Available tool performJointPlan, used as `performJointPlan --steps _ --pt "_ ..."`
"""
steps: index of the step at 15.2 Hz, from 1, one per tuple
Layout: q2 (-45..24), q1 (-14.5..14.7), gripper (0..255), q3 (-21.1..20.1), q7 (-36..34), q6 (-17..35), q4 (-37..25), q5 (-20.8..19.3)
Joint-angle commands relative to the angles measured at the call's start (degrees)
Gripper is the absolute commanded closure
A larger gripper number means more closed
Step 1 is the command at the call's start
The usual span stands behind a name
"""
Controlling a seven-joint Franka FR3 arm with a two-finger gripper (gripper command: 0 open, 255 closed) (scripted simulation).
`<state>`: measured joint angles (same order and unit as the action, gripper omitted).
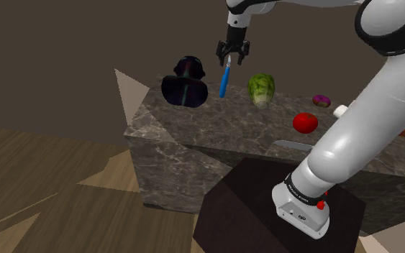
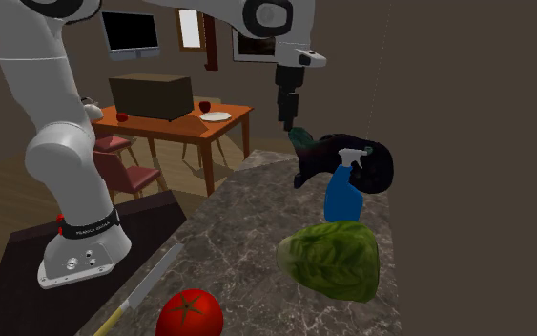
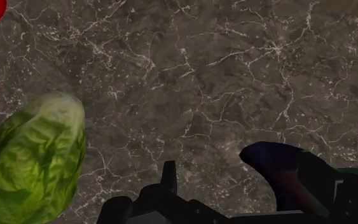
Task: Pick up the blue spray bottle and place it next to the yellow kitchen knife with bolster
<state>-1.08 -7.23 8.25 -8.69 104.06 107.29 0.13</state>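
Note:
The blue spray bottle with a white trigger head stands upright near the far edge of the dark marble counter. In the second exterior view the bottle stands just in front of a black rounded vessel. My gripper hangs higher than the bottle and off to its side, open, holding nothing. In the second exterior view my gripper is up and to the left of the bottle, apart from it. The knife with a yellowish handle lies at the counter's near edge, and its blade points along that edge.
A green lettuce sits beside the bottle, also in the wrist view. A red tomato lies near the knife and a donut beyond it. The black vessel stands on the bottle's other side. A dining table stands behind.

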Motion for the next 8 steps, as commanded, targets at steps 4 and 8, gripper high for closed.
performJointPlan --steps 4,8 --pt "-9.48 -2.02 0 1.91 -1.91 0.03 -10.02 0.42" --pt "-17.55 -3.96 0 3.33 -3.37 -1.28 -19.81 1.30"
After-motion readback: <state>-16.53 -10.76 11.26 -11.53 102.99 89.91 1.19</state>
